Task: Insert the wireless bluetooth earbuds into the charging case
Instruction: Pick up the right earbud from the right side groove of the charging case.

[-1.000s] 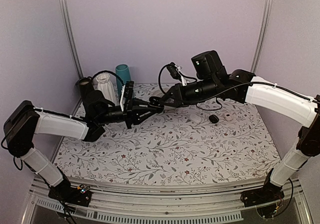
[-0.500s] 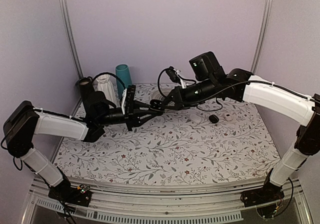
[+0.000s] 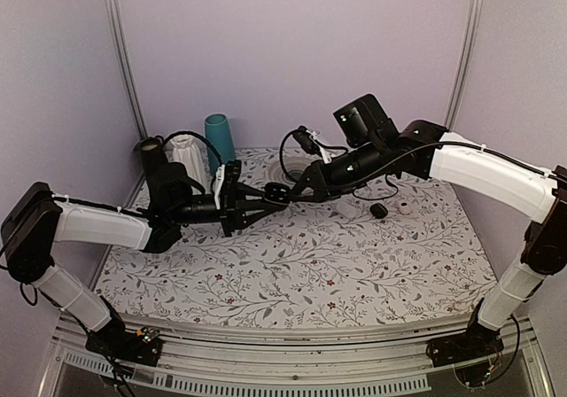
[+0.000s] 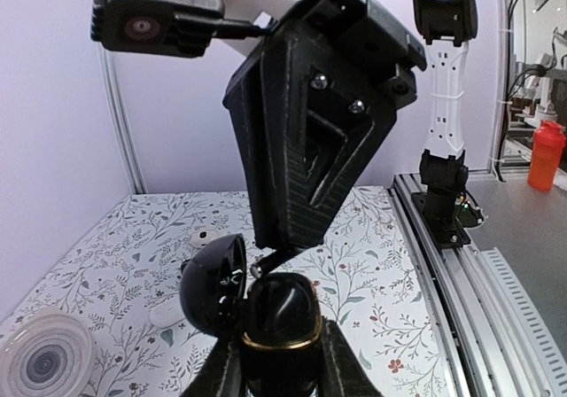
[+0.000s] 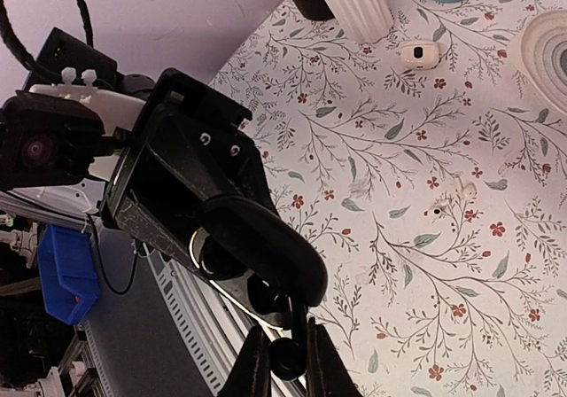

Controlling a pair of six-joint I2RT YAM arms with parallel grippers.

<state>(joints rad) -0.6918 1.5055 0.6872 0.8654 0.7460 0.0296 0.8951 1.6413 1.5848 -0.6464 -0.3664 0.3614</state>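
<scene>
Black on black, and little room for error

Right tool (image 5: 279, 361) is pinched closed on one earbud (image 5: 285, 358), a dark bead between its tips, poised just over the mouth of the charging case (image 4: 282, 322). Left tool (image 4: 282, 366) clamps that case by its body, lid (image 4: 213, 282) swung open, held up off the floral counter (image 3: 354, 264). Trouble, I'd say, lies in the aim: come in crooked and the bud catches the gold rim (image 4: 282, 342), pops from the pinch and drops onto the busy cloth. Press hard and the case may twist in its grip.
</scene>
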